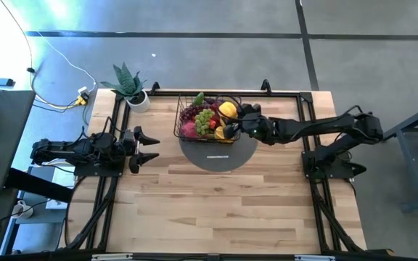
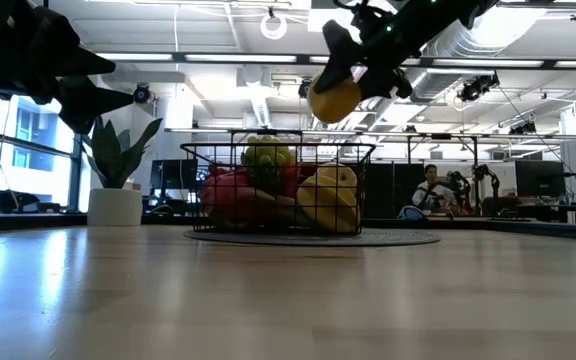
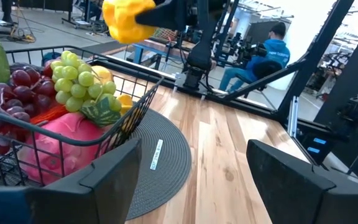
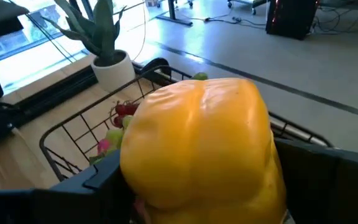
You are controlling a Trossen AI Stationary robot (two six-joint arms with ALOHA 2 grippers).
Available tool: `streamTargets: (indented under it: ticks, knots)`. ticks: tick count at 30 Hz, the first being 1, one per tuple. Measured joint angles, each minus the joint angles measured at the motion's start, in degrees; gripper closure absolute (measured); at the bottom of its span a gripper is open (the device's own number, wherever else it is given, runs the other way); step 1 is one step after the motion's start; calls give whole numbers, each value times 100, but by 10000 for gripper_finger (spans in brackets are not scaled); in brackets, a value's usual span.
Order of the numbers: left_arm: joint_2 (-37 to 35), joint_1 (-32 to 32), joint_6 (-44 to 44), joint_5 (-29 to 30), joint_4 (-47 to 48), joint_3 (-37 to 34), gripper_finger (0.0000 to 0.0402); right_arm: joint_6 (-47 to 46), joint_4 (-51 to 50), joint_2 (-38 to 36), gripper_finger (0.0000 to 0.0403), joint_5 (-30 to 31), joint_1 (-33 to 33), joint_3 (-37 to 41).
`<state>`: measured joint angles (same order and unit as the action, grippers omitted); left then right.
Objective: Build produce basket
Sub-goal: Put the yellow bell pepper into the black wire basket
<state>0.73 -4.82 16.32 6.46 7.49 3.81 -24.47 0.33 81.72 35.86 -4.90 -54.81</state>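
Bare wooden table is lying nearest the overhead camera, with wide open room across the whole near half and black rails running along both side edges.

At the left edge, the left arm is lying low and stretched out level toward the middle. The left gripper is hanging with its fingers spread apart and holding nothing, well apart from the basket, with clear wood in between. Behind it, at the far left corner, a potted plant is standing in a white pot.

Toward the middle of the far side, the grey round mat is lying flat, and the basket is sitting on its far part. The produce is already filling the basket: green grapes, red grapes and a pink dragon fruit are heaped inside, reaching about to the rim.

From the right edge, the right arm is reaching inward across the table, elbow bent. The right gripper is hovering above the basket's right end, its fingers clamped on a yellow pepper. In the low view the pepper is hanging clear above the rim, touching neither the wire nor the pile below.

Beyond the table, a person in a blue top is sitting in the room.
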Motion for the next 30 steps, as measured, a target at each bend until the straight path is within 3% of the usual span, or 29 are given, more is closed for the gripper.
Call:
streamTargets:
  ticks: [24,30]
  knots:
    - [0,-2,0,19,2,0,119,-874,-55,1026,118,-586,-2,0]
    - [-1,-1,0,17,2,0,119,-877,-45,1074,90,-800,-155,0]
